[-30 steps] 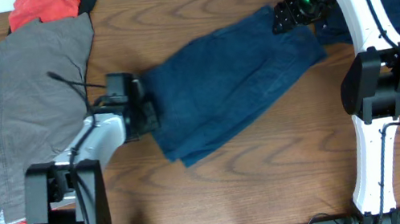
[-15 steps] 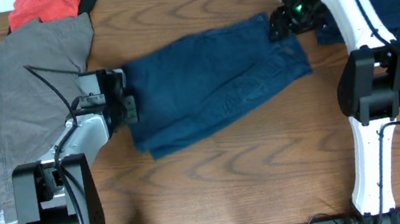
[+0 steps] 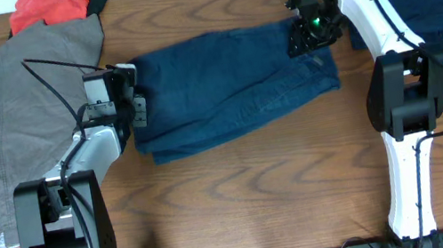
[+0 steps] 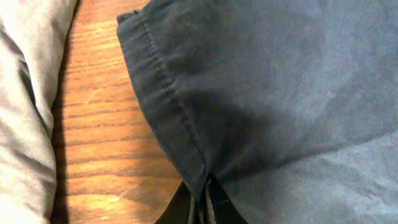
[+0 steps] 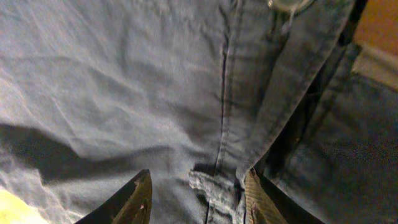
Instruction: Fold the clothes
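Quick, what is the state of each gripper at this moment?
Left gripper: closed, pinching the hem of the navy shorts.
Right gripper: open, fingers apart around a bunched fold of the same shorts, not clamped.

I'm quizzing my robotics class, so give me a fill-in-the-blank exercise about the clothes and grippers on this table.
The shorts lying between the grippers are ___ in colour.
The left gripper is ___ on the shorts' edge.
The grey garment lies beside the ___ arm.
Missing words: navy; shut; left.
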You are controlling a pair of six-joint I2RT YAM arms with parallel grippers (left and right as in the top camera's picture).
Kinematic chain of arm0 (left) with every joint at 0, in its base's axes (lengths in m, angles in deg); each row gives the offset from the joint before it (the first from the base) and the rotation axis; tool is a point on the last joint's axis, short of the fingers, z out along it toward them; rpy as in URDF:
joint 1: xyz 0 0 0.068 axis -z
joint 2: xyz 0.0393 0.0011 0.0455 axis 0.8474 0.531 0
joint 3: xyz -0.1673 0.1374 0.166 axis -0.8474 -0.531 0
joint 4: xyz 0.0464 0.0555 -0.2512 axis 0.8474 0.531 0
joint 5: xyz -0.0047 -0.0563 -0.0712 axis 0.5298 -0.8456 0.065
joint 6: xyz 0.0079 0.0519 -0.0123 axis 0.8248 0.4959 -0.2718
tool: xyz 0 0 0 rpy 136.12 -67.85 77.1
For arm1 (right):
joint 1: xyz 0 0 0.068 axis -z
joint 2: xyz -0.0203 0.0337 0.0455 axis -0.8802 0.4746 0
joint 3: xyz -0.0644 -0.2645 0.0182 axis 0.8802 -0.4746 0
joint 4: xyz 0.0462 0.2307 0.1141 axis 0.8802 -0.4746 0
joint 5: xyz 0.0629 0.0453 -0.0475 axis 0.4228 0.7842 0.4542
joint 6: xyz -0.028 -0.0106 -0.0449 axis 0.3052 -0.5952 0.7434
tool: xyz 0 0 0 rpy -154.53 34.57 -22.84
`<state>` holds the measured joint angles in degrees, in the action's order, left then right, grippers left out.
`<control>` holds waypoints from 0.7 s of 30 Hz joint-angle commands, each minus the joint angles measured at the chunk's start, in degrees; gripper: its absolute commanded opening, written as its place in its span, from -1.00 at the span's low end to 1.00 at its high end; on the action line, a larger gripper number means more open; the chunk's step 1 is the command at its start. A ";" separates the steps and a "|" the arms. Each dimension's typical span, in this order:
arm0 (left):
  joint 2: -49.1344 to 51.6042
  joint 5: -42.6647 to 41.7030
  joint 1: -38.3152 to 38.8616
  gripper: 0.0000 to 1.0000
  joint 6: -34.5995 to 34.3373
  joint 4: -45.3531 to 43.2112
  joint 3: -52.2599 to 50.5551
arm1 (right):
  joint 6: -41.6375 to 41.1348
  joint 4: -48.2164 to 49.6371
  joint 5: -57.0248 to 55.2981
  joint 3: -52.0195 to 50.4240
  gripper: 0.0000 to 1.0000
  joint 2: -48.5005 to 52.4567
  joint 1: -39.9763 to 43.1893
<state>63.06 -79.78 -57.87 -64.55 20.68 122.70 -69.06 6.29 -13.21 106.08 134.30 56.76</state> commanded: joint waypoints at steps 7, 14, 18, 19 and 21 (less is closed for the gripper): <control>-3.93 0.46 -0.37 -0.21 -7.87 6.29 0.81 | -1.75 -0.28 1.86 -0.20 -0.03 -6.12 1.11; -15.13 -3.98 -0.37 0.85 -13.18 13.62 0.85 | -1.75 -0.46 1.88 -0.20 0.03 -8.44 2.40; -16.98 -12.59 -0.37 0.89 -13.88 16.28 0.83 | -1.75 -0.55 1.86 -0.20 0.10 -9.03 2.73; -16.55 -13.53 -0.37 0.91 -13.88 16.46 0.83 | -1.75 -0.66 1.86 -0.20 0.10 -9.03 2.78; -15.10 -15.02 -0.50 0.92 -13.86 16.59 0.83 | -1.70 -1.07 1.79 -0.20 0.12 -9.03 2.86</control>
<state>45.92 -89.14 -57.92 -76.99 36.59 123.03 -70.17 5.50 -12.23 106.08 127.22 59.49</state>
